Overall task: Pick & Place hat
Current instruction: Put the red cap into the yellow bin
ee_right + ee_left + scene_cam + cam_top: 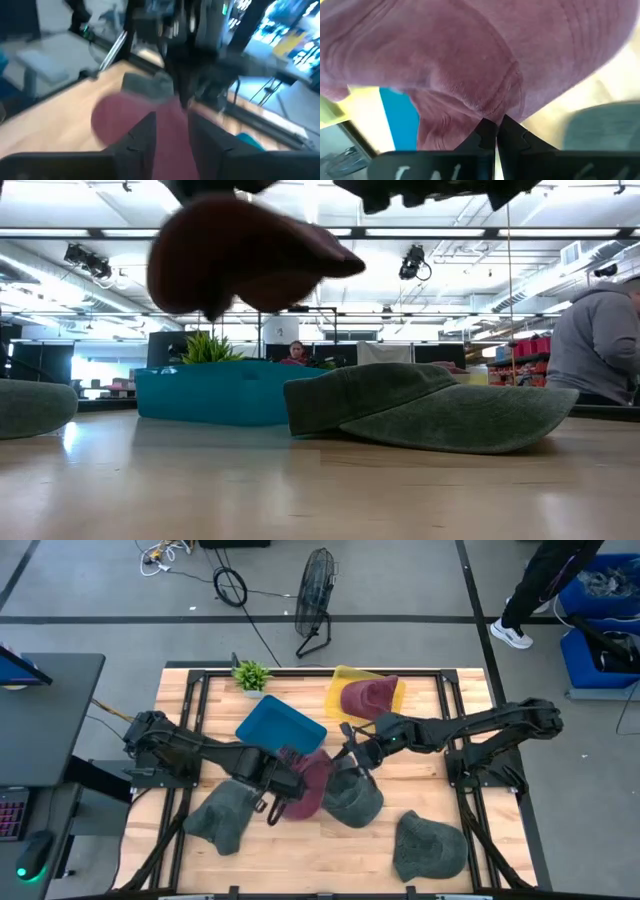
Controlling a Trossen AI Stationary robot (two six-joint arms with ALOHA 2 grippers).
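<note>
Maroon hat (470, 65) pinched in left end effector (496, 134)

The wooden table (300, 850) carries three green hats (431, 846), a blue tray (279, 727), a yellow tray (345, 686) and a small plant (251, 675)

No readable text, label, brand, number or sign appears in any of the four views. The hats, trays and table carry no visible print (the far room's bright panels and signs are too blurred to make out).
</note>
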